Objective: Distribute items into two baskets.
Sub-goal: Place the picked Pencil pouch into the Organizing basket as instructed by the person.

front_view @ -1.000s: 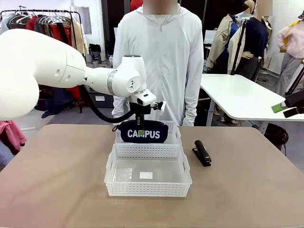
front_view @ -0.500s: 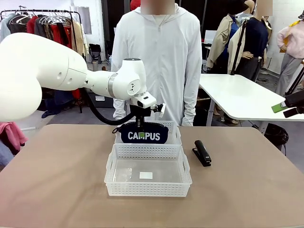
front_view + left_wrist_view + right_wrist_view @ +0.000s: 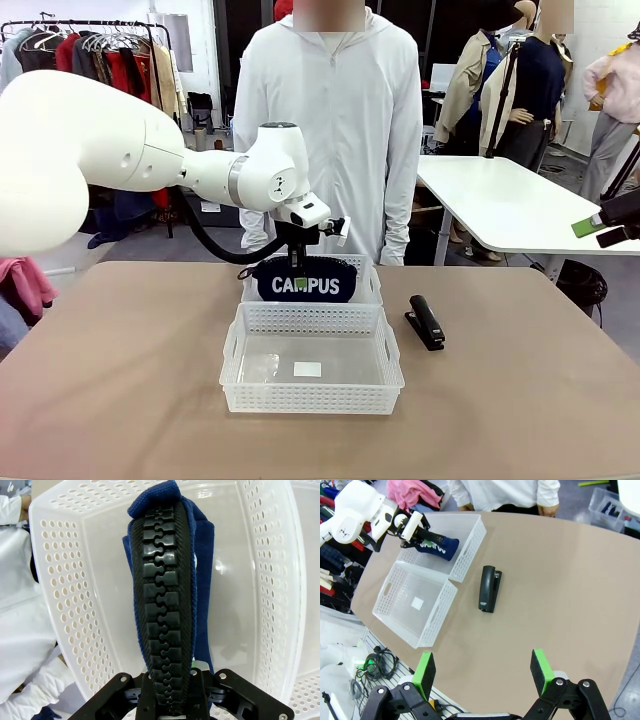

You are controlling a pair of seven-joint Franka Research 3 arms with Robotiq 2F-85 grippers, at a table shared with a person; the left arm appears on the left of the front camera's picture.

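The navy "CAMPUS" pouch (image 3: 305, 284) hangs upright inside the far white basket (image 3: 369, 287), with my left gripper (image 3: 297, 264) shut on its zipped top edge. The left wrist view looks down the black zip of the pouch (image 3: 162, 605) between the gripper's (image 3: 172, 705) fingers, with the far basket's perforated wall (image 3: 65, 605) around it. The near basket (image 3: 310, 398) holds nothing. Right of the baskets, the black stapler (image 3: 425, 321) lies on the table. My right gripper (image 3: 485, 672) hovers open, high above the table's right side, well away from the stapler (image 3: 488, 588).
A person in a white jacket (image 3: 335, 130) stands at the table's far edge, right behind the far basket. The brown tabletop (image 3: 120, 370) is bare to the left of the baskets. Another white table (image 3: 510, 205) stands behind on the right.
My left gripper has lowered the pouch slightly and shifted it a little to the right within the far basket. The right gripper and the stapler have stayed put.
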